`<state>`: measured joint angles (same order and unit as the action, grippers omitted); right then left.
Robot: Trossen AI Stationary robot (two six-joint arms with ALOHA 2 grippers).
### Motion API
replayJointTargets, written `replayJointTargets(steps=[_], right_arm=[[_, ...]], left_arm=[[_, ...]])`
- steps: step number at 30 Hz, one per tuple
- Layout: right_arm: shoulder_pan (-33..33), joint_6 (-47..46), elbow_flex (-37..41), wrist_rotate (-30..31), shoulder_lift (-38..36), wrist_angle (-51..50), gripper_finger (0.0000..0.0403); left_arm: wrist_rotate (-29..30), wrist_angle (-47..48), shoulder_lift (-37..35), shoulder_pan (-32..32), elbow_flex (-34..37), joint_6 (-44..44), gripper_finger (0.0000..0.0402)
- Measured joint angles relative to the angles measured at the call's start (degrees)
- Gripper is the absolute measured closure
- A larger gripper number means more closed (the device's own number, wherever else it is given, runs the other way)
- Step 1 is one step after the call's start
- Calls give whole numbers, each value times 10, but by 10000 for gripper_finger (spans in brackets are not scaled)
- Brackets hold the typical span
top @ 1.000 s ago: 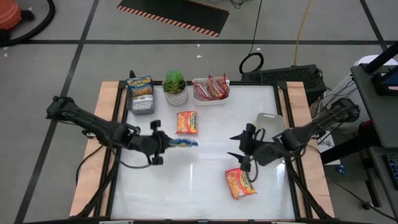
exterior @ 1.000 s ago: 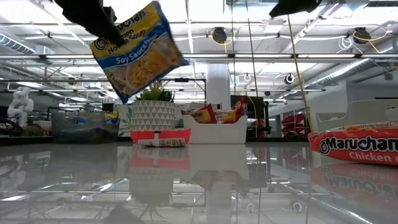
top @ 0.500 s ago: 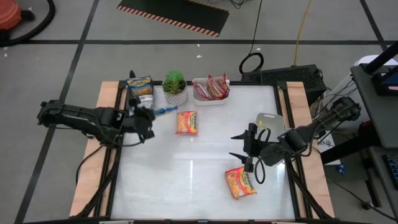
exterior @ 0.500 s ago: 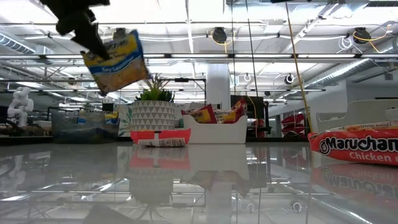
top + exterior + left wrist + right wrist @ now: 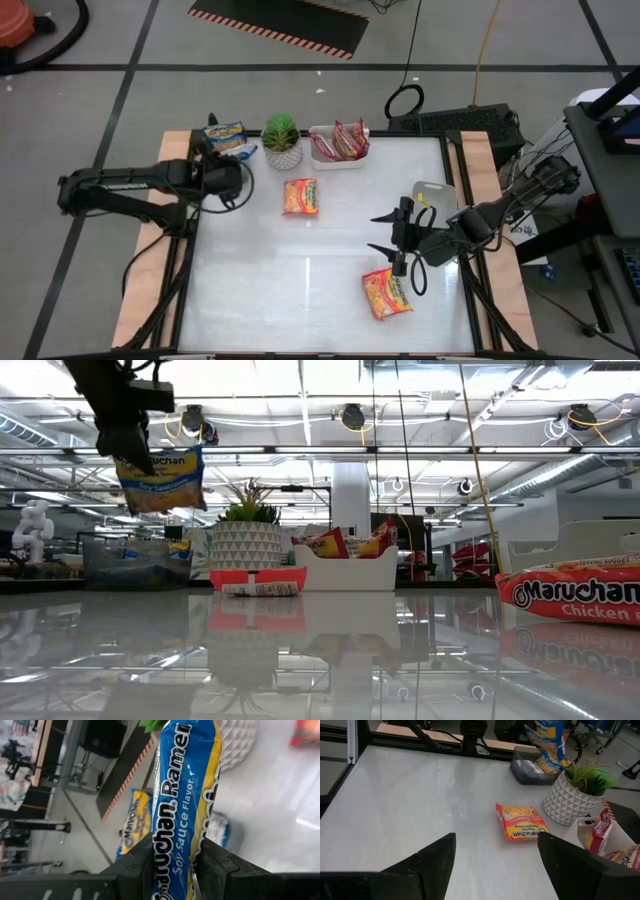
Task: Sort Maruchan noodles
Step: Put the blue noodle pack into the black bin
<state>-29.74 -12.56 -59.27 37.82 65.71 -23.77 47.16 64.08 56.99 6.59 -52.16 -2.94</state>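
Blue-trimmed noodle packet (image 5: 186,805) is pinched between the left gripper's (image 5: 172,865) fingers, in the air above the grey tray (image 5: 226,152) at the table's far left corner. Right gripper (image 5: 495,857) hovers spread wide and empty near another packet (image 5: 386,294) lying on the table's near right.

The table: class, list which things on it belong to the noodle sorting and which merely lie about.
Belonging: blue packet in the left gripper; two orange packets; red packets in the white tray; grey tray.
Lying about: potted plant.
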Motion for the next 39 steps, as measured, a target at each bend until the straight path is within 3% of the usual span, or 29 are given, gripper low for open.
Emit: replayJointTargets(steps=[6, 20, 28, 39], right_arm=[[0, -9, 0, -3, 0, 0, 131], [0, -22, 0, -5, 0, 0, 131], [0, -13, 0, -5, 0, 0, 131], [0, -13, 0, -4, 0, 0, 131]], left_arm=[[0, -7, 0, 58, 19, 42, 286], [26, -123, 0, 141, 161, 147, 286], [29, -214, 0, 158, 166, 231, 286], [-9, -212, 0, 203, 166, 244, 282]])
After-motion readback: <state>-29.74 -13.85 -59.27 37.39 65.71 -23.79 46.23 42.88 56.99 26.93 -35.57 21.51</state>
